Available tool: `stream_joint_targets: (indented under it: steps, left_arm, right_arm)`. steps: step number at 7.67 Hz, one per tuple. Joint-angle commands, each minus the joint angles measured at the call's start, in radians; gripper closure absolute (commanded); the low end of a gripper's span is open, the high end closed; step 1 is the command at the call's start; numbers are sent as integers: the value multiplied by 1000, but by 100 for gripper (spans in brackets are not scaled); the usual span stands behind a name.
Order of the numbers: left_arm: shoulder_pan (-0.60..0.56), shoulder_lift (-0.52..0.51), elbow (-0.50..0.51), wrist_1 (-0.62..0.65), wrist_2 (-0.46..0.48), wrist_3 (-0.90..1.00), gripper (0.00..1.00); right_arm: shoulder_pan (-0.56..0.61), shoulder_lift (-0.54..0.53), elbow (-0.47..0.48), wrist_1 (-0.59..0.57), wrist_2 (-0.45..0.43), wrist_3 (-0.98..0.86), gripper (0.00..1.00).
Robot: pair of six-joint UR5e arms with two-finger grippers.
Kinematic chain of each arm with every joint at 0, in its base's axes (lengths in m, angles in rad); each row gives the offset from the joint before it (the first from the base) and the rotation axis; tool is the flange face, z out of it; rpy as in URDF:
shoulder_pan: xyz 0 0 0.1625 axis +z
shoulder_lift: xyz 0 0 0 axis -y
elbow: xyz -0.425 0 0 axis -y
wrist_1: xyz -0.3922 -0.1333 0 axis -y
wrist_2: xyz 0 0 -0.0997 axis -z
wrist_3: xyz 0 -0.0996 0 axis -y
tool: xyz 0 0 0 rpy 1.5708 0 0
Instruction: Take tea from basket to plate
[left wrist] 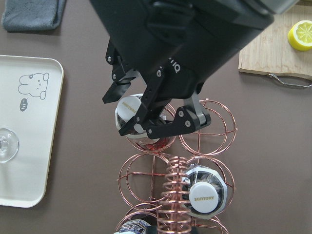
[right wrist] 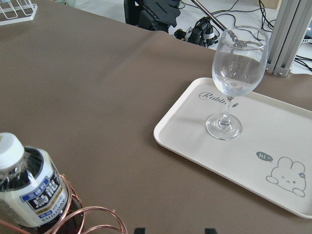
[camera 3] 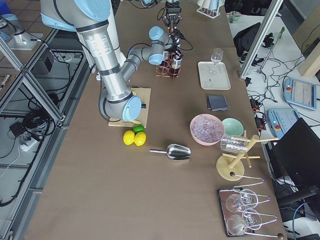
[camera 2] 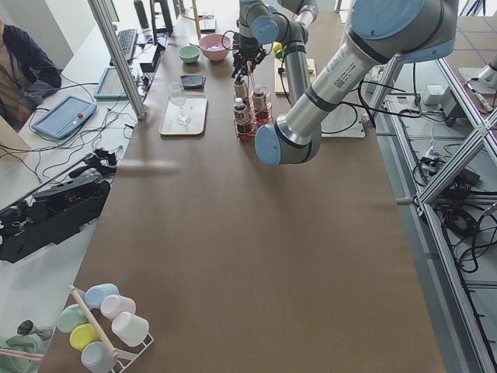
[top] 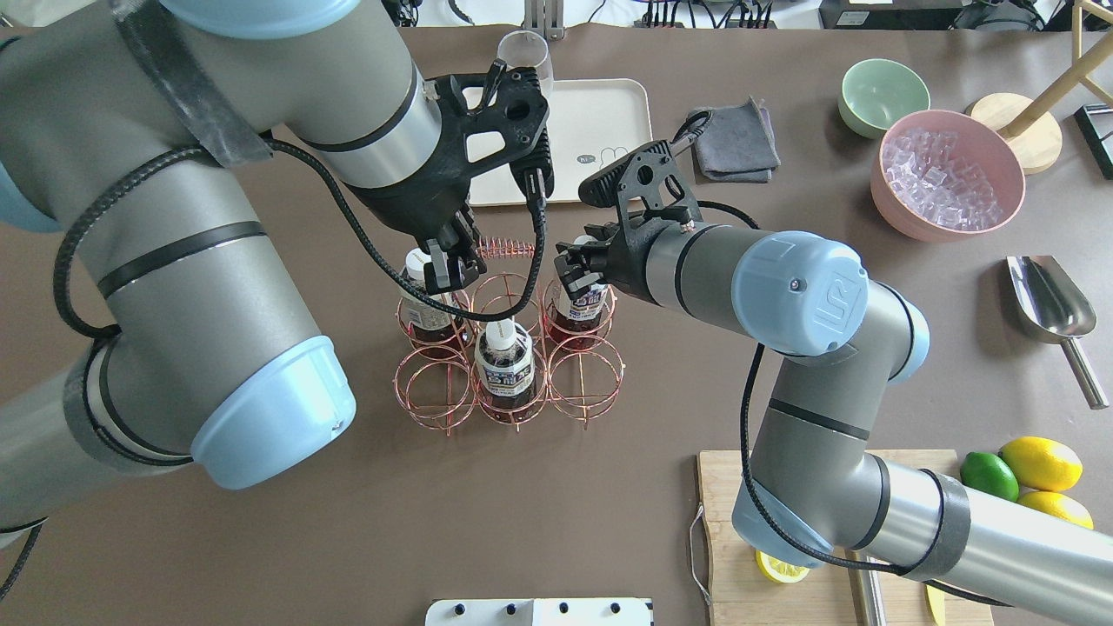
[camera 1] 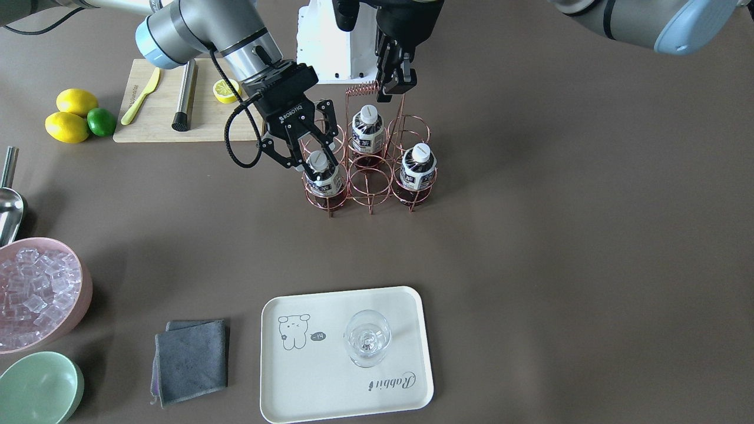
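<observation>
The copper wire basket (camera 1: 370,182) stands mid-table with three tea bottles (camera 1: 321,174) (camera 1: 367,132) (camera 1: 418,168) in its rings. My right gripper (camera 1: 312,158) is open, its fingers on either side of the white cap of the corner bottle (top: 581,300); the left wrist view shows this too (left wrist: 134,112). My left gripper (camera 1: 396,76) is shut on the basket's coiled handle (camera 1: 362,89) from above. The cream plate (camera 1: 330,377) lies apart from the basket, towards the operators' side, and holds a clear stemmed glass (camera 1: 367,338). The right wrist view shows one bottle (right wrist: 29,195) and the plate (right wrist: 253,146).
A wooden cutting board (camera 1: 159,118) with a lemon half, two lemons and a lime (camera 1: 101,122) lie by my right arm. A pink bowl of ice (camera 1: 35,294), a green bowl (camera 1: 38,388), a metal scoop (camera 1: 9,206) and a grey cloth (camera 1: 191,359) are on that side too.
</observation>
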Motion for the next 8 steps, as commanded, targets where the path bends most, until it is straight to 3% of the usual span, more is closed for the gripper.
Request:
stream_joint_targets:
  steps: [1, 2, 5, 8]
  left_arm:
    - [0, 1, 2, 0, 0, 0, 100]
    - [0, 1, 2, 0, 0, 0, 100]
    - [0, 1, 0, 0, 0, 0, 100]
    - [0, 1, 0, 0, 0, 0, 100]
  right_arm:
    - [-6, 1, 4, 1, 0, 30, 100]
    - [-9, 7, 9, -2, 1, 89, 100]
    - [53, 97, 119, -250, 94, 104, 100]
    - [139, 137, 118, -281, 182, 104, 100]
